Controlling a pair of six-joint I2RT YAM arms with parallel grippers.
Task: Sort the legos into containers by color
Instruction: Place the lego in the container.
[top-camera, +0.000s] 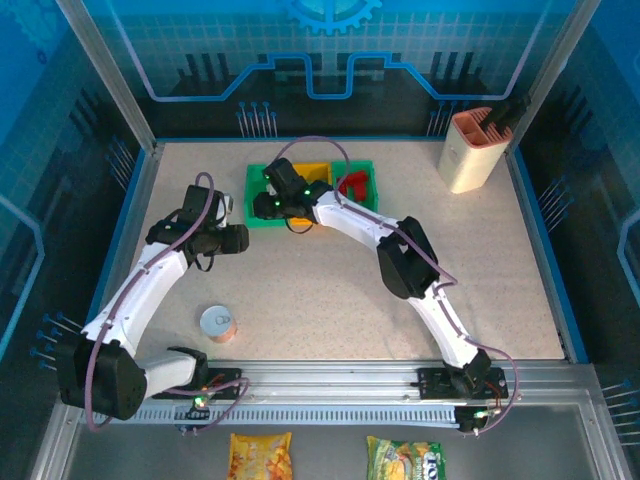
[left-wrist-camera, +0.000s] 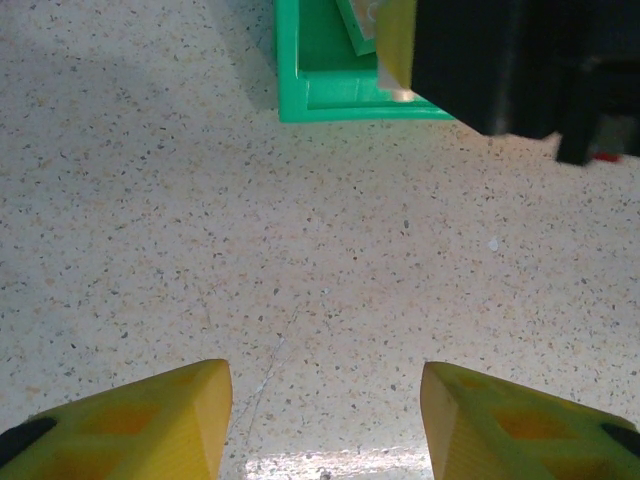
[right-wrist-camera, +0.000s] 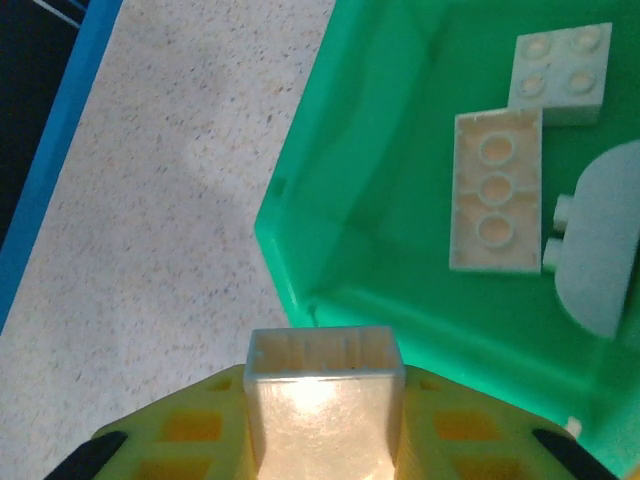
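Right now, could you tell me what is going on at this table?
Two robot arms are sorting toy bricks into bins by color. The right end effector is shut on a cream brick, held at the corner of the green bin at the left end of the row. Other cream bricks lie inside that bin. The left end effector is open and empty above the bare table beside it. Red bricks sit in the bin at the other end.

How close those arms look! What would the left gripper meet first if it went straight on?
The left gripper would probably meet the green bin first, across bare table; the right gripper hangs just right of that line. Depth is unclear.
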